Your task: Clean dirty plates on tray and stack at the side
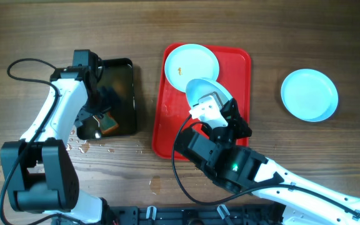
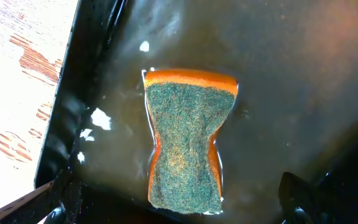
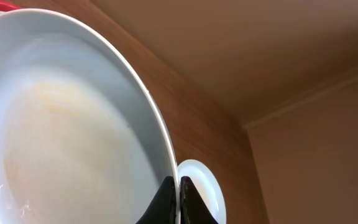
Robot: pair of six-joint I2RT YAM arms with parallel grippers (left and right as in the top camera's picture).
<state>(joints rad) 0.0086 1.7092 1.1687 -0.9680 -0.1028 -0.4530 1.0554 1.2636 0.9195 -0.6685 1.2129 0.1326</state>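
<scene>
Right tool [image 3: 179,188] tight on tilted plate [image 3: 73,124] rim

Top-down overhead, close wrists, shared plate [image 1: 199,87]

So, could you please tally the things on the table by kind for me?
Plates: 3
Red tray: 1
Black tray: 1
Sponge: 1
Total: 6
</scene>
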